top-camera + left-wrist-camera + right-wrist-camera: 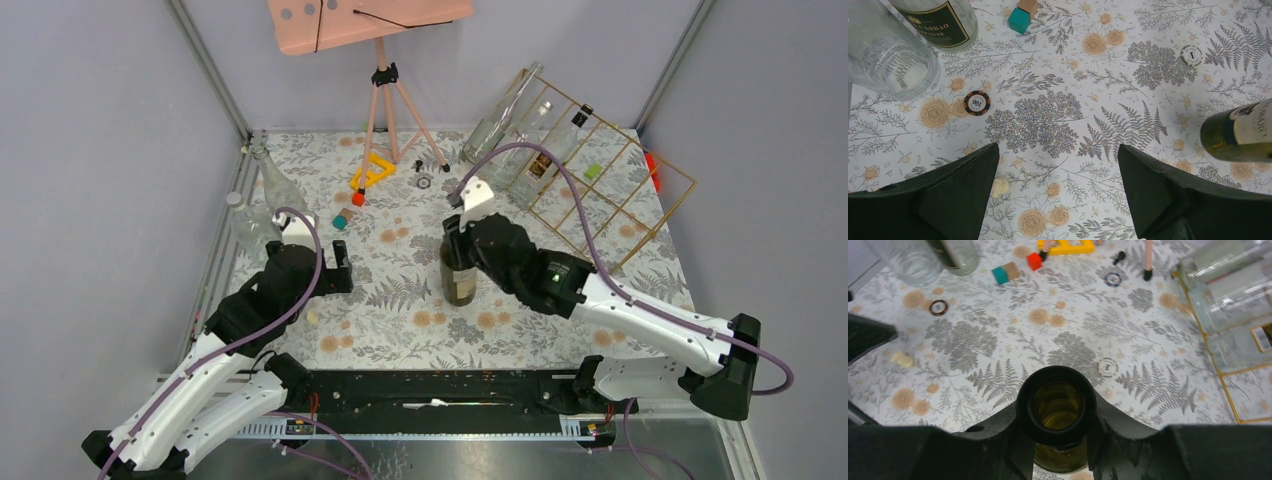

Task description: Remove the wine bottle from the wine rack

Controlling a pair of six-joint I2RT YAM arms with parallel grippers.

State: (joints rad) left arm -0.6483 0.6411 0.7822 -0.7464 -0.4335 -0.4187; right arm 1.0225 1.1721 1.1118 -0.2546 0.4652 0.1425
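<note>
On the tabletop [400,305], the wine rack [622,182] leans well beyond your right jaws and off to their right, with clear bottles [520,135] lying in it. The dark wine bottle [460,282] is already off it. Your right jaws are clenched round its neck, holding it upright, but I can't tell if its base touches down. By my judgement, only setting it down and letting go remain. Your left jaws stand released and empty.
</note>
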